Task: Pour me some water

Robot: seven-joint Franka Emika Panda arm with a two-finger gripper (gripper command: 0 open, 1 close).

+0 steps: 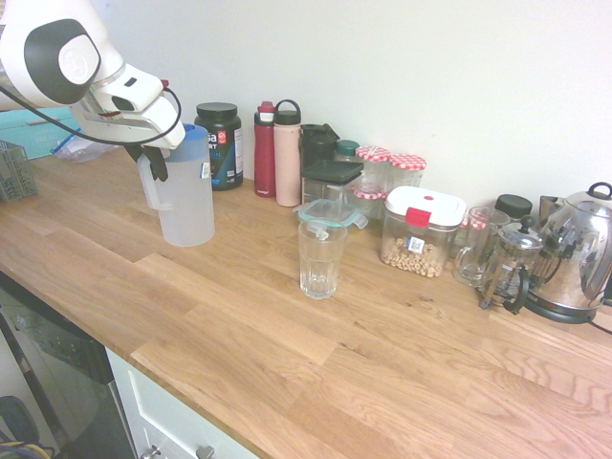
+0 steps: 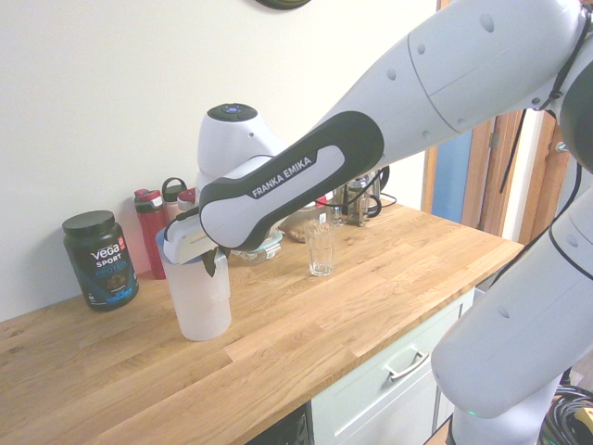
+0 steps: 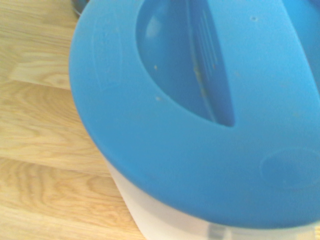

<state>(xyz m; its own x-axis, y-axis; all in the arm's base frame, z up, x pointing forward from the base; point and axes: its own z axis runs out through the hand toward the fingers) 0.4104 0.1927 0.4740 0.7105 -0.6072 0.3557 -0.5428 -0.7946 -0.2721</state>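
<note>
One jug (image 1: 186, 186) with a blue lid (image 3: 200, 115) is in the gripper (image 1: 153, 158), jaws pinched on its side handle; it appears just clear of the wooden counter (image 1: 287, 325), though contact is hard to rule out. Step in hand, judged: setting the jug down on the counter; the empty glass (image 1: 321, 256) stands well apart from it. Next move likely is opening the jaws to let go of the jug. Arm reaches over the counter, wrist pitched steeply downward above the lid.

Two exterior views face the jug (image 1: 186, 196) from different angles; wrist view hovers close above.
</note>
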